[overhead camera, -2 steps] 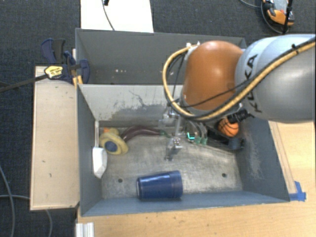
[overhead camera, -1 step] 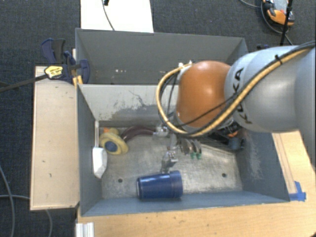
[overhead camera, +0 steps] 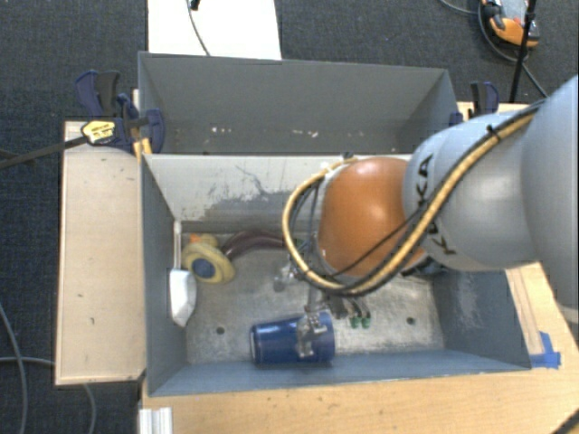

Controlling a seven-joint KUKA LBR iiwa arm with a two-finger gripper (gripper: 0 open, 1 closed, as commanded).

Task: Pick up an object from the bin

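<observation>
Noting gripper (overhead camera: 316,333) low over right end of blue can (overhead camera: 276,344) lying lengthwise along bin (overhead camera: 407,369) near wall, body stretching leftward; cannot tell grip opening.

floor: dark grey carpet (overhead camera: 54,43) | top right: orange-black device (overhead camera: 508,23) lying on it | light: even

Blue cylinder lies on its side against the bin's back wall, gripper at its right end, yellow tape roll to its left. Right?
No. The camera view shows the blue cylinder along the near wall of the bin, at the bottom of the picture, not the back wall. The gripper is at its right end and the yellow tape roll lies further left.
</observation>
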